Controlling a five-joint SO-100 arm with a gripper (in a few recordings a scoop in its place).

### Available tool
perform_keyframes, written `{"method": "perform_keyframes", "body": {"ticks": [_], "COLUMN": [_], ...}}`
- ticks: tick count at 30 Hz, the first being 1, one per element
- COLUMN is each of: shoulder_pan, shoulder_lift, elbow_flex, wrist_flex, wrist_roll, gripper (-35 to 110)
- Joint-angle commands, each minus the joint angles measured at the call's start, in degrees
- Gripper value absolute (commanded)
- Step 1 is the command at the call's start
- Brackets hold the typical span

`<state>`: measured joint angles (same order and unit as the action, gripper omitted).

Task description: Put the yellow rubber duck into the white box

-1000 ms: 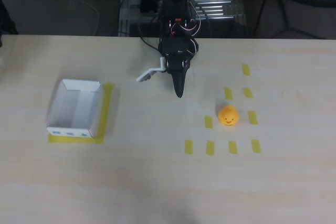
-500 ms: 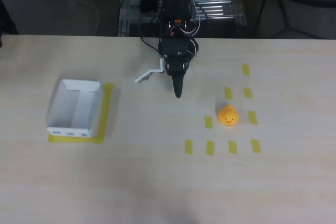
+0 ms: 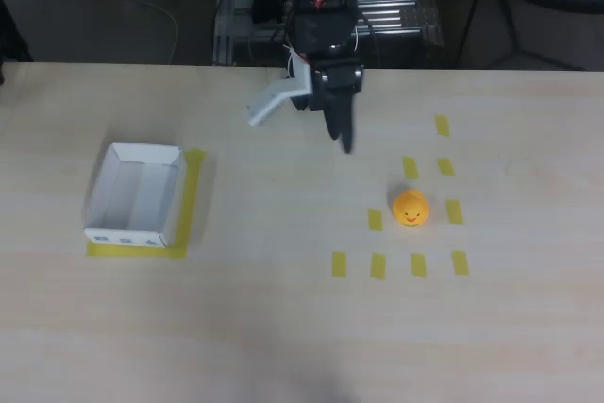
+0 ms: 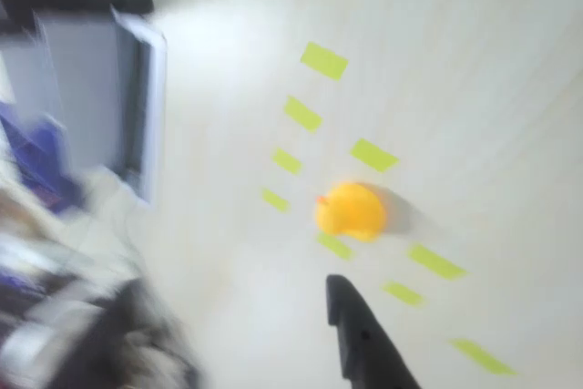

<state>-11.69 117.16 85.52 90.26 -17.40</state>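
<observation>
The yellow rubber duck (image 3: 410, 207) sits on the pale table among short yellow tape strips; the blurred wrist view shows the duck (image 4: 351, 209) just beyond one of my black fingers (image 4: 360, 342). The white box (image 3: 124, 235) rests at the left of the overhead view on a yellow tape patch, with nothing inside it. My gripper (image 3: 300, 134) hangs near the table's back edge, up and to the left of the duck and well apart from it. It is open, the black fingers pointing down and the white camera mount sticking out to the left.
Several yellow tape strips (image 3: 377, 265) ring the duck. Behind the table's back edge stand a metal rack (image 3: 387, 7) and cables. Bare tabletop lies between the box and the duck and across the front.
The gripper has pulled back toward the table's rear edge and swung to the right, toward the duck's side. Its black fingers have opened. Duck and box have not moved.
</observation>
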Motion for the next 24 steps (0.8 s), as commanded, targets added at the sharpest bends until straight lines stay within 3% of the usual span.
{"method": "perform_keyframes", "body": {"ticks": [1,3,13,24], "shoulder_pan": [-8.53,-10.28,-18.37,-21.62], "shoulder_lift": [-12.30,-18.02,-46.58,-51.94], "elbow_flex": [-18.11,-21.53,-26.81,-23.73], "wrist_flex": [8.17,8.17,6.59,0.26], "wrist_roll": [-13.80,-14.68,-16.52,-14.85], "gripper": [56,48,40,40]}}
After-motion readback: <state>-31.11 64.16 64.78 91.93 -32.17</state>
